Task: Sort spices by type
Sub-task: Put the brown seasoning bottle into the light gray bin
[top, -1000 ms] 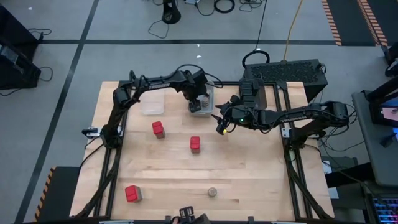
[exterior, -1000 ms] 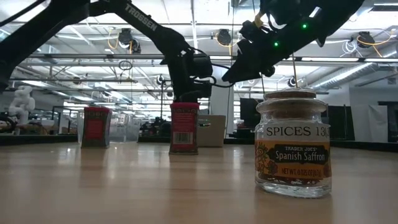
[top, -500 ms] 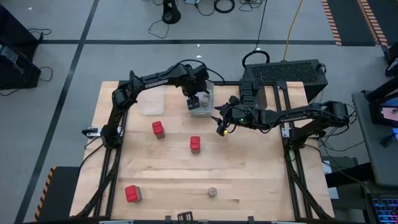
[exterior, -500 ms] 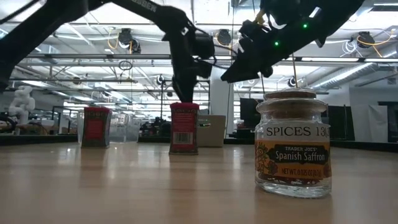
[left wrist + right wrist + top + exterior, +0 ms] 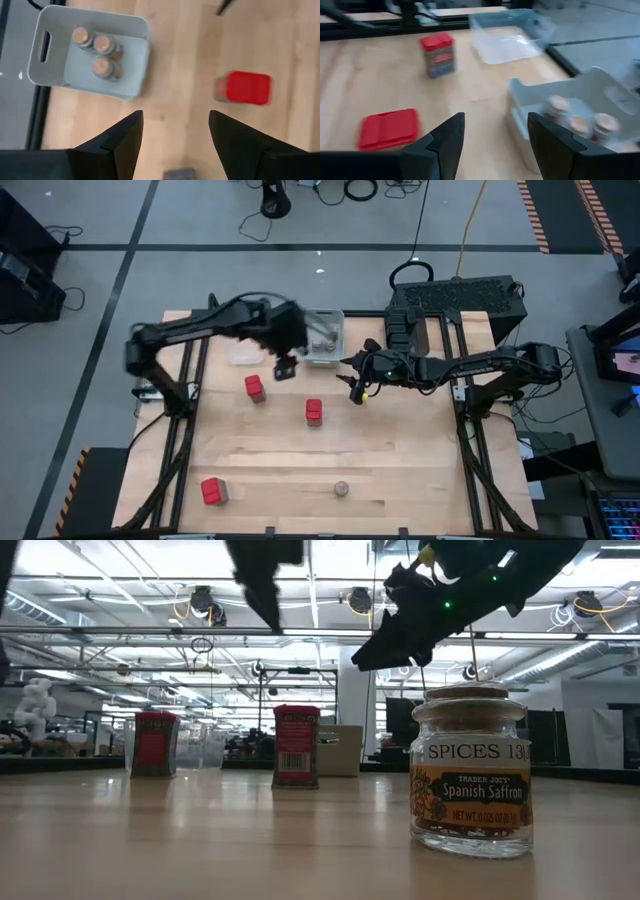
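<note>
Spices: three cork-topped jars (image 5: 99, 54) stand close together inside the white bin (image 5: 52, 65) at the desk's far edge, with a clear bin (image 5: 243, 345) just beside it on the left arm's side. Two red tins stand upright mid-desk, one (image 5: 254, 387) nearer the left arm, the other (image 5: 314, 412) toward the centre. A third red tin (image 5: 213, 491) stands upright near the front left corner. A single saffron jar (image 5: 470, 772) stands alone near the front edge, upright, lid on. Left end effector (image 5: 284, 367): above the desk between the clear bin and the nearer red tin, fingers spread apart, holding nothing; its wrist view looks down on the white bin and a red tin. Right end effector (image 5: 354, 385): hovering above bare desk (image 5: 400, 460) just beside the white bin, right of the central red tin, fingers parted, nothing between them. Neither end effector touches any container.
</note>
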Motion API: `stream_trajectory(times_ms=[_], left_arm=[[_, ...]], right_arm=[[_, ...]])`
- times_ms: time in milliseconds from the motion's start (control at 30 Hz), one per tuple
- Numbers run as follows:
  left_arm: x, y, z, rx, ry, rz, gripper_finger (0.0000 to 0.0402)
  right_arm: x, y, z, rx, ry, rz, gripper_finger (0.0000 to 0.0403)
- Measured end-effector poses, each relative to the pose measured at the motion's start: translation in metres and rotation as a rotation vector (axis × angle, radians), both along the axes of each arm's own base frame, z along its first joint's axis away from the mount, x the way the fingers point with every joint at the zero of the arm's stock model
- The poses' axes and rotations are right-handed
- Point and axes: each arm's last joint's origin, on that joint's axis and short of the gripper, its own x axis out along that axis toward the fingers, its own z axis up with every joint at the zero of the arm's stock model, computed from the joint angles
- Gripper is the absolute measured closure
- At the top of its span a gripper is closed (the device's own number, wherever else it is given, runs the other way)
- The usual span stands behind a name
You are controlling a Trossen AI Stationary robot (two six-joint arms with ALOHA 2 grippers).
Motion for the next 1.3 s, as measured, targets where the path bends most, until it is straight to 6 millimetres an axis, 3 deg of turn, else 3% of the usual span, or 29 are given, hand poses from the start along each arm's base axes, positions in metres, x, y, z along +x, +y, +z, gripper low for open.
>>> stream_trajectory(times_ms=[167,300,467,600,800,1033,1300], left_arm=[[-0.047,-0.048,-0.006,0.014,-0.144,0.008,0.0169],[-0.080,-0.082,-0.042,-0.008,-0.333,0.010,0.0169],[-0.097,-0.117,-0.089,-0.090,-0.726,-0.056,0.0169],[-0.103,-0.138,-0.102,-0.084,-0.952,-0.179,0.0169],[-0.107,-0.148,-0.106,0.028,-0.940,-0.155,0.0169],[-0.108,-0.152,-0.108,0.033,-0.920,-0.168,0.0169],[-0.112,-0.162,-0.111,0.014,-0.896,-0.221,0.0169]], right_arm=[[0.003,0.008,0.003,0.057,-0.041,0.169,0.0202],[0.008,0.024,0.013,0.087,-0.075,0.301,0.0202],[0.016,0.051,0.023,0.109,-0.099,0.401,0.0202],[0.028,0.077,0.024,0.172,-0.029,0.453,0.0202],[0.051,0.116,0.042,0.299,0.247,0.459,0.0202],[0.080,0.167,0.068,0.370,0.458,0.467,0.0202],[0.094,0.228,0.046,0.299,0.684,0.546,0.0202]])
